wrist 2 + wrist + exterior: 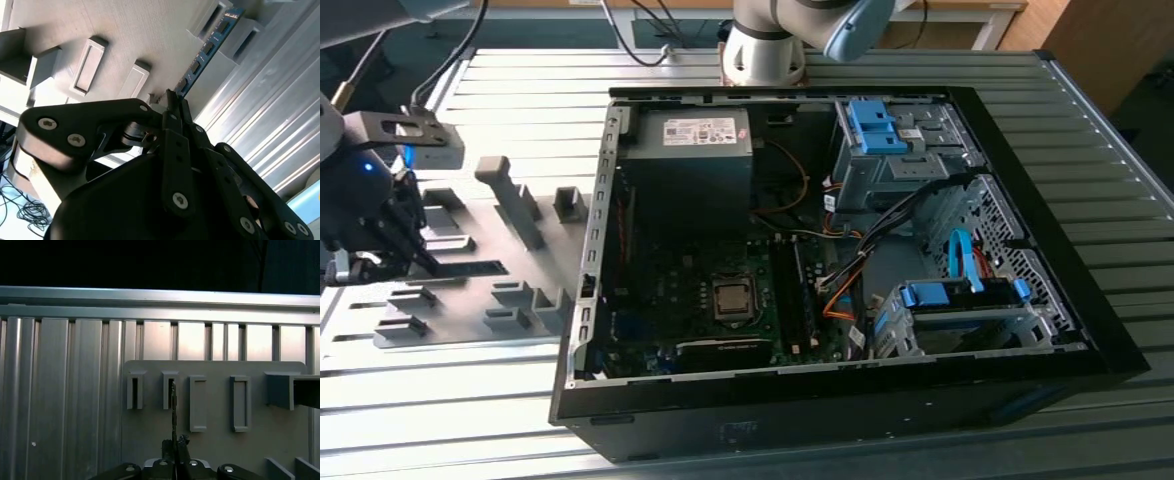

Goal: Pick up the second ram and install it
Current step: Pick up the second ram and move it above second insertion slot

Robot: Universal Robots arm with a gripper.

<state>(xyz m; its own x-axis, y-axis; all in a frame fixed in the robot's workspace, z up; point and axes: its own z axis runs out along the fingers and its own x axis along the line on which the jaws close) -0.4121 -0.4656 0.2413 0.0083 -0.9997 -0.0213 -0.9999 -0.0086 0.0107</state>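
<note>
Nearest the wrist cameras, the end effector (172, 100) (175, 444) has its fingers drawn almost together, pinching one end of the second ram (207, 47) (173, 402). The thin dark strip stands on edge and runs away from the fingertips. Its far end is held clear of the slot of a grey holder block (170, 389), one of a row on the flat grey fixture plate (215, 440). The plate lies on the ribbed aluminium worktop (60, 390).

In the exterior view the end effector (414, 262) is at that view's left, over the fixture plate (467, 315), with the second ram (474, 268) lying low across it. Just beside the plate, toward that view's right, an open computer case (1107, 340) rests on the worktop (520, 70), showing its motherboard (674, 285) and power supply (694, 160). Beyond the case stands the arm base (767, 55).
</note>
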